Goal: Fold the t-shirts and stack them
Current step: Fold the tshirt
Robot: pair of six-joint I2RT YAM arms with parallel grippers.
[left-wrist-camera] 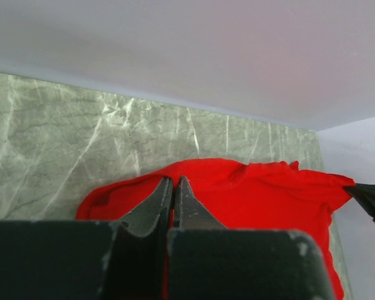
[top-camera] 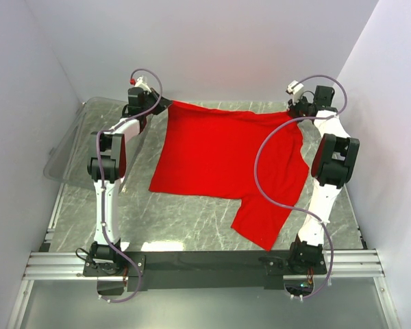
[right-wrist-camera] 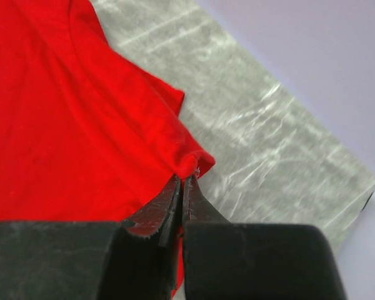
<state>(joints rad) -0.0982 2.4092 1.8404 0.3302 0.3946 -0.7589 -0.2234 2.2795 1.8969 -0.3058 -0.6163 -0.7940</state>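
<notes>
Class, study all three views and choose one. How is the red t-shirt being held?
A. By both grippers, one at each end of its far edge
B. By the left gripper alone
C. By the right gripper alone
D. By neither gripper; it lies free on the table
A: the left gripper and the right gripper are each shut on one end of the far edge of the red t-shirt, which stretches between them.

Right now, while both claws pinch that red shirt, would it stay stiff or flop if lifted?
Probably floppy: the red t-shirt hangs creased between the left gripper and right gripper, the rest lying limp on the table. Likely light, since two small corner pinches hold its far edge.
</notes>
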